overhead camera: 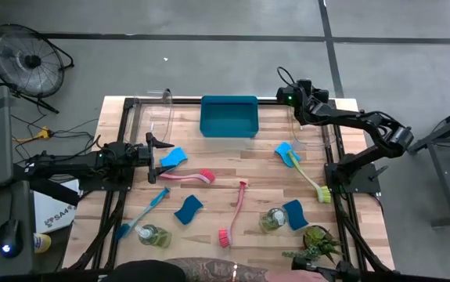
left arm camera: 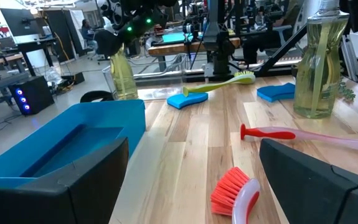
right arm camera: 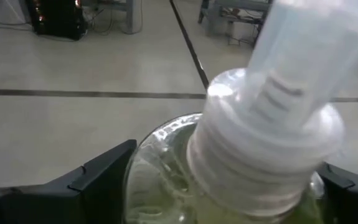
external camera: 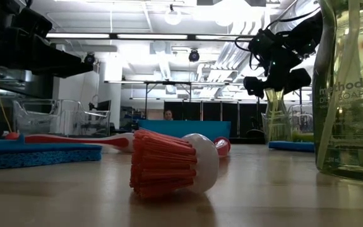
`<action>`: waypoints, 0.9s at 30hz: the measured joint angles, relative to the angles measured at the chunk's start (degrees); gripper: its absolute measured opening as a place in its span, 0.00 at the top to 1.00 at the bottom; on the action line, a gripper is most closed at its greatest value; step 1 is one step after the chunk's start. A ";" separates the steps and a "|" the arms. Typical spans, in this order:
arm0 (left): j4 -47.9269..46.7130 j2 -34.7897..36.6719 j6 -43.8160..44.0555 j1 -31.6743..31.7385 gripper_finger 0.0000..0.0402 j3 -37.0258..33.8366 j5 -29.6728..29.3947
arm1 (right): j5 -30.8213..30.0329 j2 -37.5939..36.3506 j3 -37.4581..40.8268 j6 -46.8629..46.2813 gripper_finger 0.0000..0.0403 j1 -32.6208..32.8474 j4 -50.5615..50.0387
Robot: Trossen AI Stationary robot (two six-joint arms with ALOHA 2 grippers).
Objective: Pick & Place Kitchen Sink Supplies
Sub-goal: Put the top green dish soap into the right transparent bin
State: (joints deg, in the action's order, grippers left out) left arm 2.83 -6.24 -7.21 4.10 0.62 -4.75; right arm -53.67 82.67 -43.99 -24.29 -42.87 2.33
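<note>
Wooden planks make up the table (overhead camera: 232,168) we work at, with grey concrete floor and a black fan (overhead camera: 29,59) beyond it. At the far edge sits a blue tray (overhead camera: 228,116).

Our right gripper (overhead camera: 297,99) is at the far right corner, beside the tray, over an upright bottle (right arm camera: 228,155) of yellow-green liquid. In the right wrist view its fingers (right arm camera: 98,174) stand apart on either side of the bottle's shoulder, below the clear cap; whether they touch the bottle we cannot quite tell.

Our left gripper (overhead camera: 156,149) waits at the table's left side with its fingers wide apart and nothing between them. Just ahead of it lie a blue sponge (overhead camera: 172,158) and a pink-red brush (overhead camera: 189,177).

Other supplies are spread over the near half. A second pink-red brush (overhead camera: 235,213) lies near the middle, a blue brush (overhead camera: 142,215) to the left, and a yellow-green brush (overhead camera: 307,176) to the right, its handle end resting on another sponge (overhead camera: 285,149). Two more sponges (overhead camera: 188,208) (overhead camera: 295,214) lie nearer the front. One bottle (overhead camera: 153,235) stands at the front left, another (overhead camera: 273,220) stands front right, near a spiky green plant (overhead camera: 318,243).
</note>
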 joint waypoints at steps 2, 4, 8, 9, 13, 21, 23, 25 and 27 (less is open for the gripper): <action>0.00 0.00 -0.01 0.00 0.11 0.00 0.00 | 0.58 0.00 0.00 1.04 0.14 0.00 0.02; 0.00 0.00 -0.02 0.00 0.11 0.00 0.00 | 0.72 0.00 0.00 1.22 0.11 0.02 0.02; 0.00 0.00 0.00 0.00 0.11 0.00 0.00 | 0.76 -0.01 0.00 1.35 0.05 0.00 -0.09; 0.00 -0.01 -0.01 0.00 0.11 0.00 0.00 | 0.78 -0.19 0.00 1.32 0.04 0.00 -0.53; 0.00 -0.01 -0.01 0.00 0.11 0.00 0.00 | -0.38 -2.13 0.01 1.10 0.02 0.23 -4.55; 0.00 0.00 -0.02 0.00 0.11 0.00 0.00 | 0.68 -8.04 0.02 -6.03 0.01 1.45 -15.49; 0.00 -0.01 0.00 0.00 0.11 0.00 0.00 | 1.31 -9.01 0.02 -6.82 0.01 2.29 -17.64; 0.00 0.00 -0.01 0.00 0.11 0.00 0.00 | 2.80 -9.93 0.02 -7.01 0.01 3.25 -18.91; 0.00 0.00 -0.01 0.00 0.11 0.00 0.00 | 4.26 -11.19 0.02 -7.33 0.01 4.50 -19.68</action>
State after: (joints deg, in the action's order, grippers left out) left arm 2.83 -6.24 -7.22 4.10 0.62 -4.75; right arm -49.41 71.48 -43.97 -31.62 -38.37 -17.35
